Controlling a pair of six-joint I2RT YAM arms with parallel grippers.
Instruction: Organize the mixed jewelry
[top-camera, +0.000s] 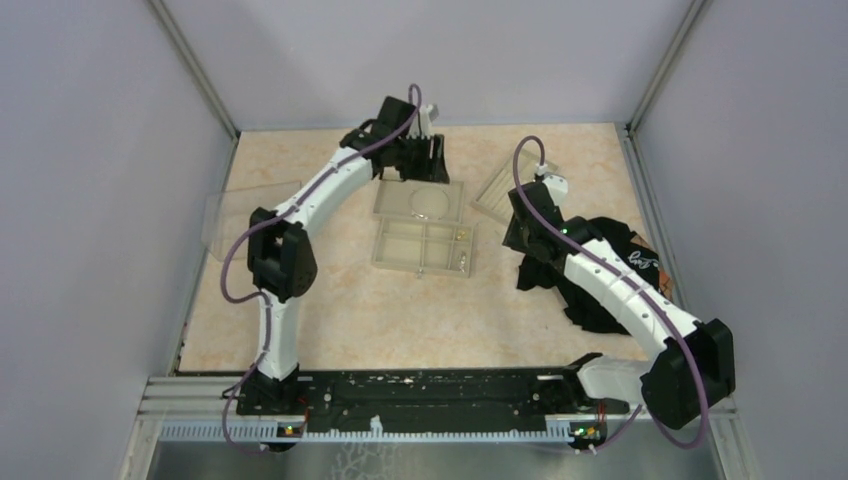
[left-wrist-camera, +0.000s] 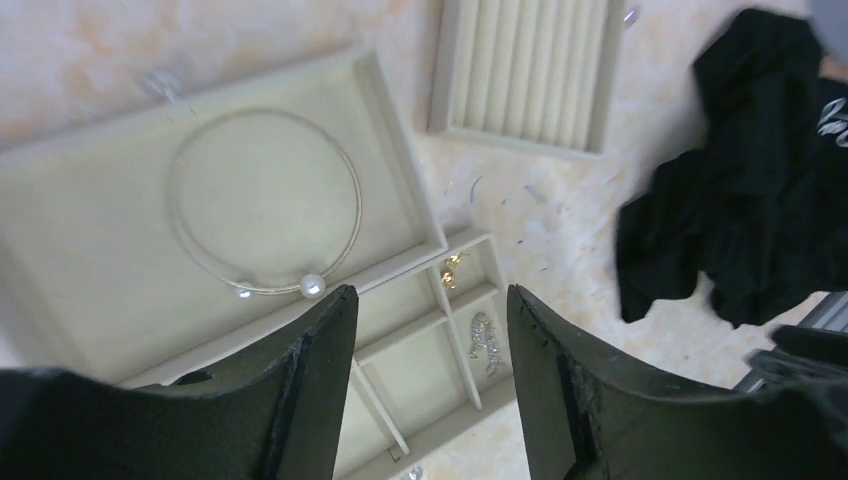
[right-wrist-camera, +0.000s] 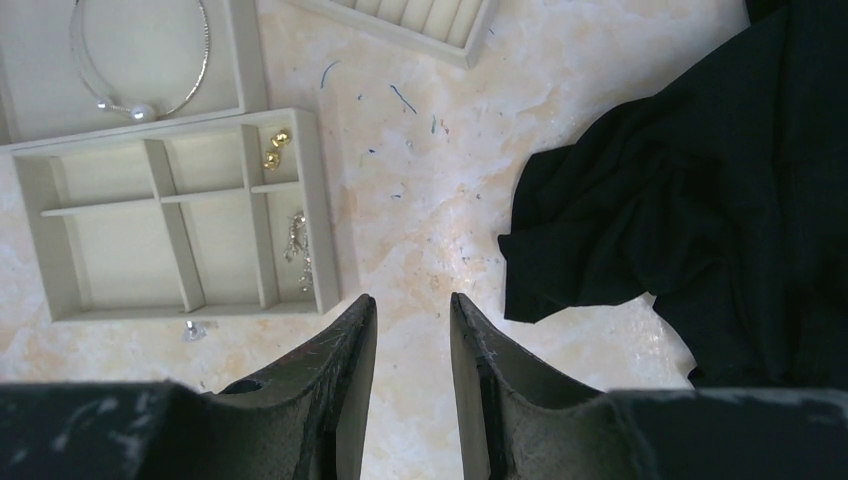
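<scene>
The thin silver wire hoop (left-wrist-camera: 265, 205), with a pearl bead, lies flat in the large beige tray (left-wrist-camera: 70, 250); it also shows in the right wrist view (right-wrist-camera: 140, 60) and faintly from above (top-camera: 427, 207). A gold bit (right-wrist-camera: 275, 148) and a silver bit (right-wrist-camera: 298, 245) lie in the right-hand cells of the compartment tray (right-wrist-camera: 325, 230). A loose silver bit (right-wrist-camera: 195, 328) lies on the table just in front of that tray. My left gripper (left-wrist-camera: 430, 290) is open and empty above the trays. My right gripper (right-wrist-camera: 412, 297) is open and empty above bare table between the trays and the cloth.
A ridged ring tray (left-wrist-camera: 525, 75) lies to the right of the large tray. A crumpled black cloth (top-camera: 600, 275) lies on the right, under my right arm. A clear lid (top-camera: 250, 215) lies at the table's left edge. Grey walls close in the table.
</scene>
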